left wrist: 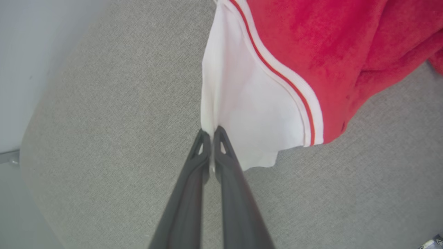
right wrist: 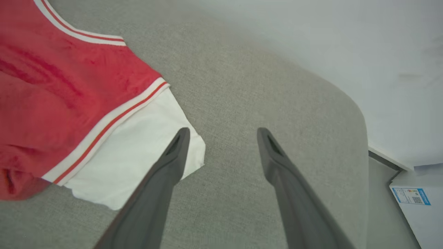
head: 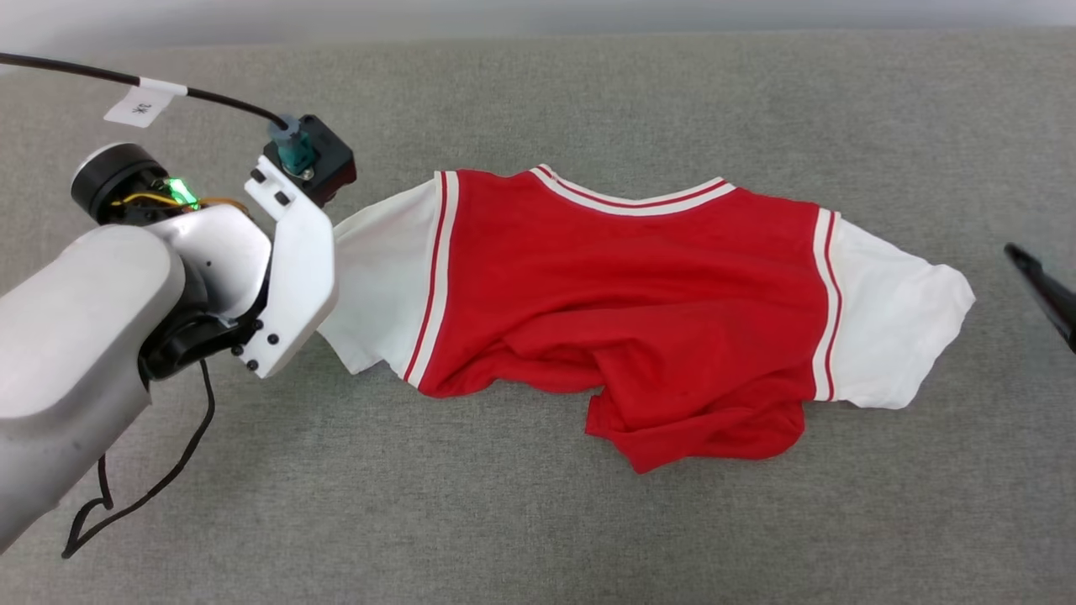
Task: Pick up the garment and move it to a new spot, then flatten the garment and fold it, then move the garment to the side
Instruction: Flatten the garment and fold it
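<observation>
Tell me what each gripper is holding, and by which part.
The left gripper pinches the shirt by the edge of its white sleeve. The right gripper is open, holding nothing.

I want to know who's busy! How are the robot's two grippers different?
The left gripper is shut, pinching a white sleeve edge of the garment; the right gripper is open and holds nothing. The left one grips cloth; the right one hangs beside the other sleeve. Both have two long dark fingers.
</observation>
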{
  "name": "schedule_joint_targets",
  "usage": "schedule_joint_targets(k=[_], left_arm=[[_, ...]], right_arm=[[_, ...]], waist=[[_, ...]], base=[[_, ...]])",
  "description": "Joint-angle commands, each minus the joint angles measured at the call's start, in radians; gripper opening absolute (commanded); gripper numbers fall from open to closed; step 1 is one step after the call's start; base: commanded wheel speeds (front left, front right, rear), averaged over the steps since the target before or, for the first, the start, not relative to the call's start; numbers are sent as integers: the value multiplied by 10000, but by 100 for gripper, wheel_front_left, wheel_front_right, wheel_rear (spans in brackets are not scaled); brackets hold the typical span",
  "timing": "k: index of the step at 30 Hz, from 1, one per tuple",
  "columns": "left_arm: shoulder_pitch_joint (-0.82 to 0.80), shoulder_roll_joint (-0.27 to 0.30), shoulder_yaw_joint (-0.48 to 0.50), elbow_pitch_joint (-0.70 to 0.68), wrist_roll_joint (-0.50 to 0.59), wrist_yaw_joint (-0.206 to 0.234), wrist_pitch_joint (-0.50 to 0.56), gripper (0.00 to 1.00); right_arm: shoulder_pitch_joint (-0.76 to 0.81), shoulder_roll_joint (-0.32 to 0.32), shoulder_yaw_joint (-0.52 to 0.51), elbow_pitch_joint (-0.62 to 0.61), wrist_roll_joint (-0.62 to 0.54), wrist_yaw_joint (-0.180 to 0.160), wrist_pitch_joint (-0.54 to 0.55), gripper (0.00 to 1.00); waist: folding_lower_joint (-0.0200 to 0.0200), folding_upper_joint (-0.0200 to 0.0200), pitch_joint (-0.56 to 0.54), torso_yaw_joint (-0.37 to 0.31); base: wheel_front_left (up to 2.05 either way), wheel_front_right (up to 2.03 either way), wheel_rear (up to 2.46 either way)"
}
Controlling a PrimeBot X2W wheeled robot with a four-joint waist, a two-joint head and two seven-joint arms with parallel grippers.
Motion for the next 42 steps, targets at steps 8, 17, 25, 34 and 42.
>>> schedule_joint_targets(k=[8,17,25,34,42], left_arm=[[-528,-241,-257,-163,170,31,-343,0],[-1120,-400,-478,-79,129,31,-693,0],[-1485,-495,-712,145,49,31,-989,0],[-1069,-548,-992,872,-85,31,-1712,0],[-739,-564,-979,1419,-136,31,-2862,0]], right_arm=[[-1465,-1521,2044,1,2405,-9,4185,100],[-2672,-1164,2646,1093,2976,-9,6062,100],[-2268,-747,3636,1590,3151,-7,6162,100],[-2827,-687,3890,1610,3152,-7,4529,0],[-3252,-959,3956,1355,3518,-9,2694,0]], waist=[[0,0,674,409],[0,0,1468,713],[0,0,1852,835],[0,0,1044,558],[0,0,-455,335]], base=[[0,0,0],[0,0,0],[0,0,0],[0,0,0],[0,0,0]])
